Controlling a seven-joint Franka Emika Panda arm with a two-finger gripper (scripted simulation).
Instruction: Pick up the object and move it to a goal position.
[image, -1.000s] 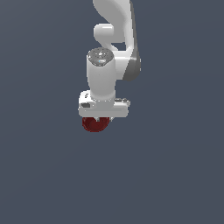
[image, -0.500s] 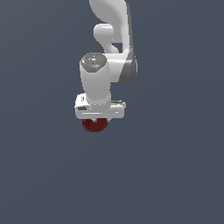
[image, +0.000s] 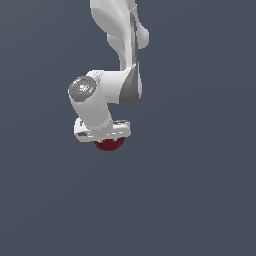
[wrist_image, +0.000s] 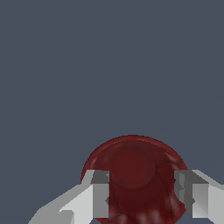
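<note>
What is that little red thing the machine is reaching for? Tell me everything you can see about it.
The dark red bowl is small and rounded, smooth and slightly glossy, with faint darker lines and specks on its surface. It sits between the two pale fingers of the white gripper, which are open and do not grip it. In the exterior view only its lower part shows, poking out beneath the gripper, narrower than the gripper itself. Nothing else is near it; only a plain grey-blue background lies behind.

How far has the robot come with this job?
Done: the pincer is over the red bowl, still open. In hand: nothing yet; the bowl still rests on the surface. Left: gripping the bowl and reaching the goal, which no view shows.
</note>
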